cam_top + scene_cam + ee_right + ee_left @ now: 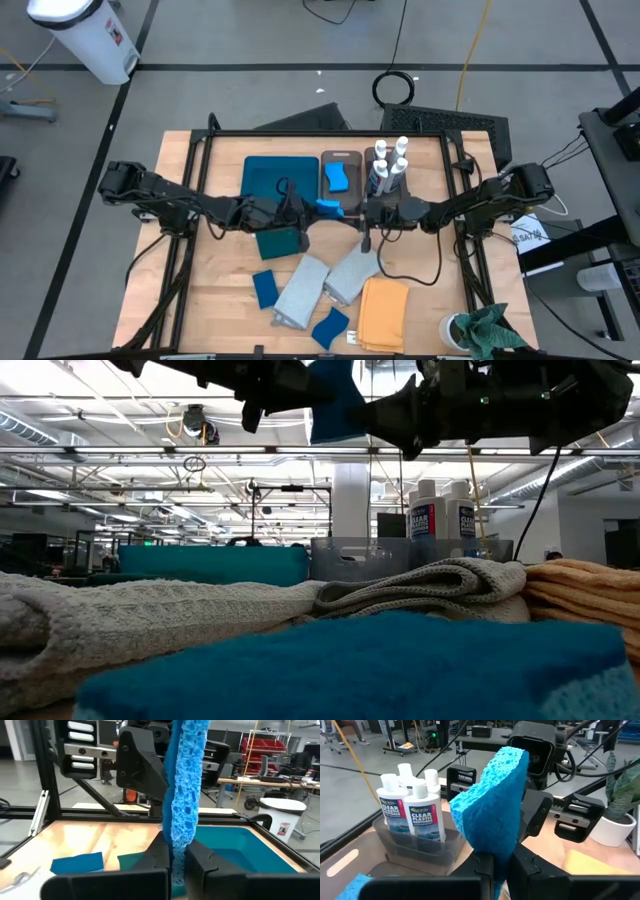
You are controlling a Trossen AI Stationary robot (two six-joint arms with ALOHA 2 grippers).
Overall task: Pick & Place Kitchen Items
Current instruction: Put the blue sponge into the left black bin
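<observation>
Above the table's [200, 290] middle, a sponge [328, 208] hangs between the left gripper [312, 211] and right gripper [352, 211]. Behind it, tray [262, 175], bin [340, 158] and bottles [390, 160] run left to right. Cloths [330, 285] lie in front.

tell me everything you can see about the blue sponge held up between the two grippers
The blue sponge is a bright blue, porous foam slab held in the air over the middle of the table, standing on edge and slightly bowed. The left gripper pinches one end, the right gripper the other, both shut on it. Nothing else touches it.
</observation>
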